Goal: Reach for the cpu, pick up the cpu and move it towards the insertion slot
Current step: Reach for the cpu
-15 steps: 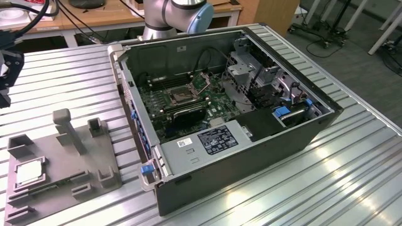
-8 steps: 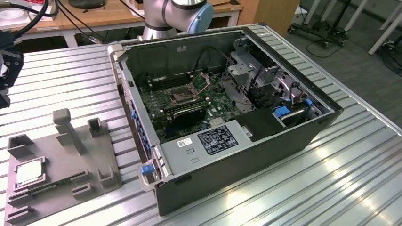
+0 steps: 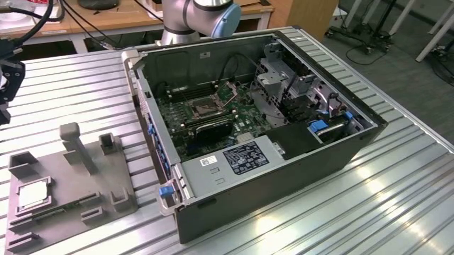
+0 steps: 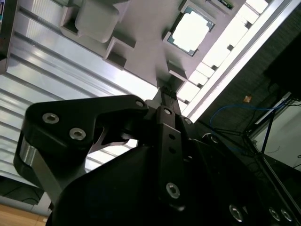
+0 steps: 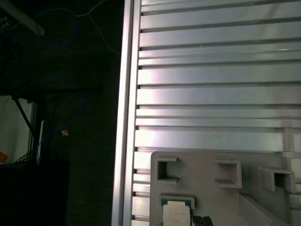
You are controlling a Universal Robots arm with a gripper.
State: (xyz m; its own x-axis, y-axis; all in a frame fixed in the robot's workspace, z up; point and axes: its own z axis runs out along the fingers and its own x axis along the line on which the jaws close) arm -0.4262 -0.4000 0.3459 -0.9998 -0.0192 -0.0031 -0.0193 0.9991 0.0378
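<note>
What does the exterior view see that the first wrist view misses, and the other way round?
The exterior view adds the open computer case, the insertion slot on its board, and the robot arm behind it. The first wrist view adds the dark floor past the metal edge. Both share the cpu lying in the grey fixture, on the ribbed metal table.

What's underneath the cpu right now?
The cpu sits recessed in the grey fixture plate, which lies on the slatted metal table. The plate surface directly beneath the chip is covered by it.
</note>
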